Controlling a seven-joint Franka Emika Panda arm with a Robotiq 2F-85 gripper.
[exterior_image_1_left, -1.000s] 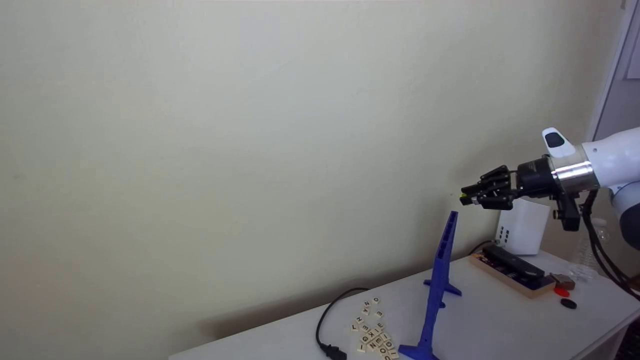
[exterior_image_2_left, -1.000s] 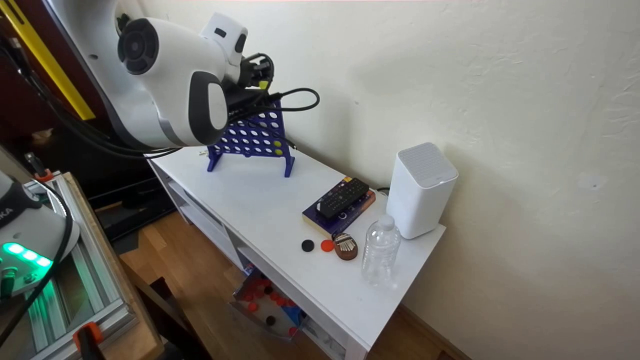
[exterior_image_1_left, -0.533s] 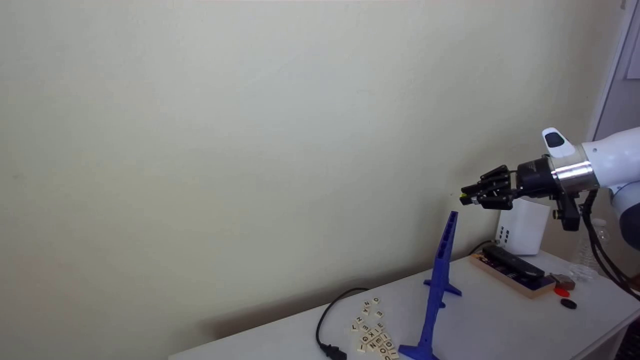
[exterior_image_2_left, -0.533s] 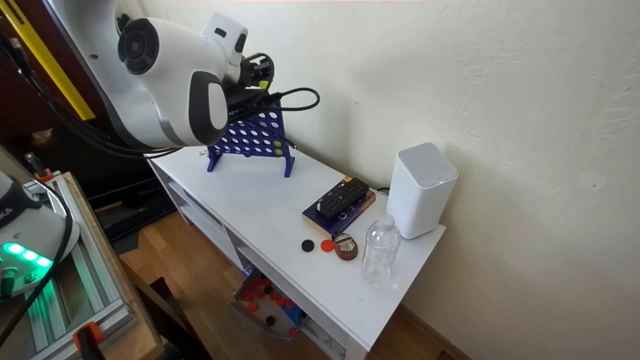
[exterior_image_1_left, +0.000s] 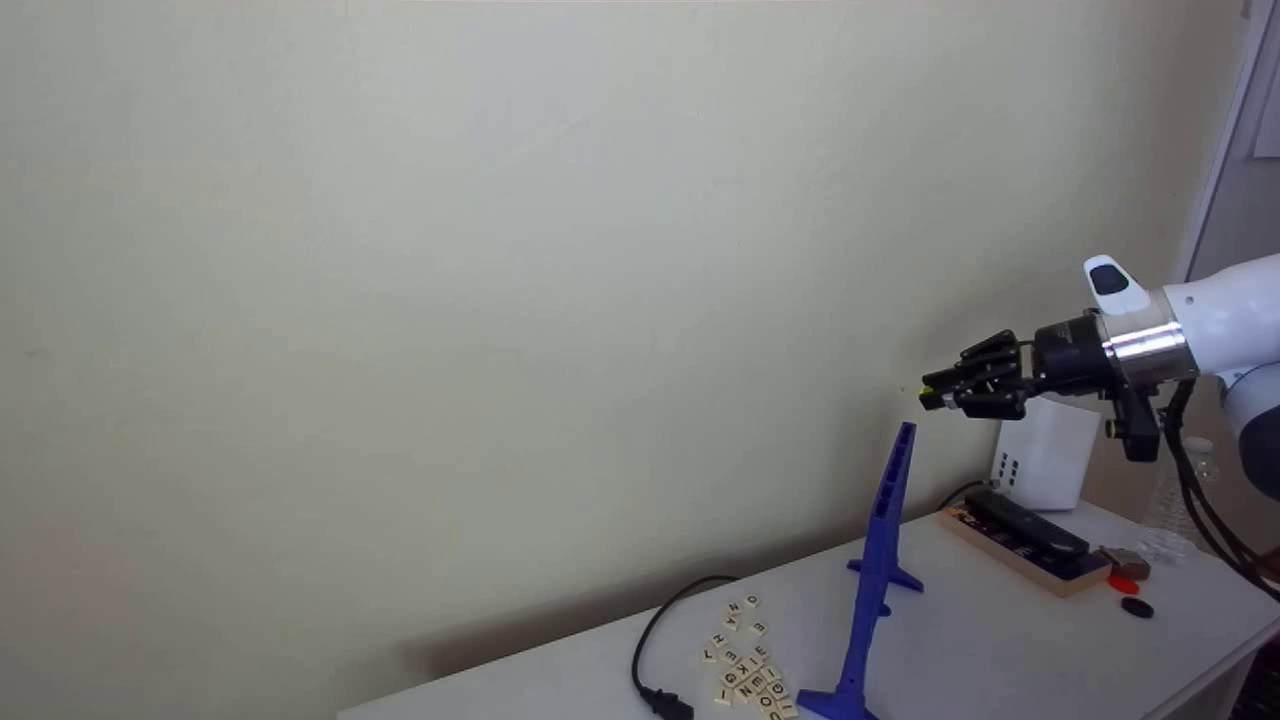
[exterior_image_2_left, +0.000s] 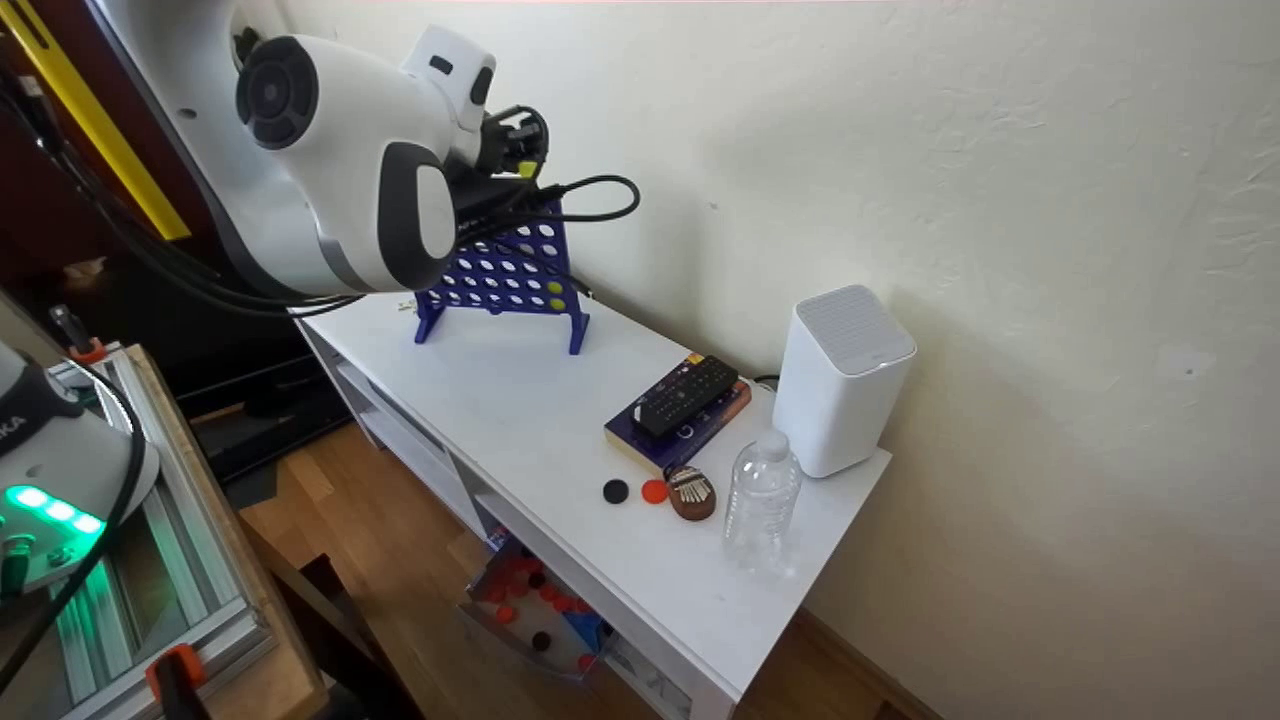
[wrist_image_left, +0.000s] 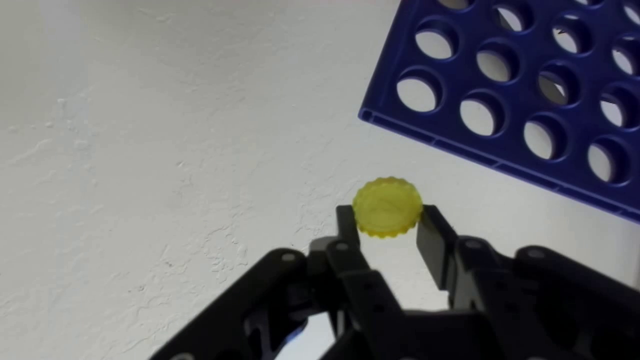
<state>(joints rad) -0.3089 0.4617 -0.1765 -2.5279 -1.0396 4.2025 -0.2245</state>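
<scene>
Yellow scalloped round disc (wrist_image_left: 387, 206) in the air, clamped in the black two-finger gripper (wrist_image_left: 388, 215), near but apart from the top edge of a blue plastic grid rack (wrist_image_left: 522, 107). Rack stands on a white rectangular table (exterior_image_2_left: 520, 400); black oblong remote (exterior_image_2_left: 690, 393) lies on a dark-blue paperback book (exterior_image_2_left: 680, 440).

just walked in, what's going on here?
The robot's gripper holds a yellow disc pinched at its tip, up near the top edge of the blue rack but not touching it. The rack stands upright on the white table, with two yellow discs low in an end column. A black disc and a red disc lie on the table.
</scene>
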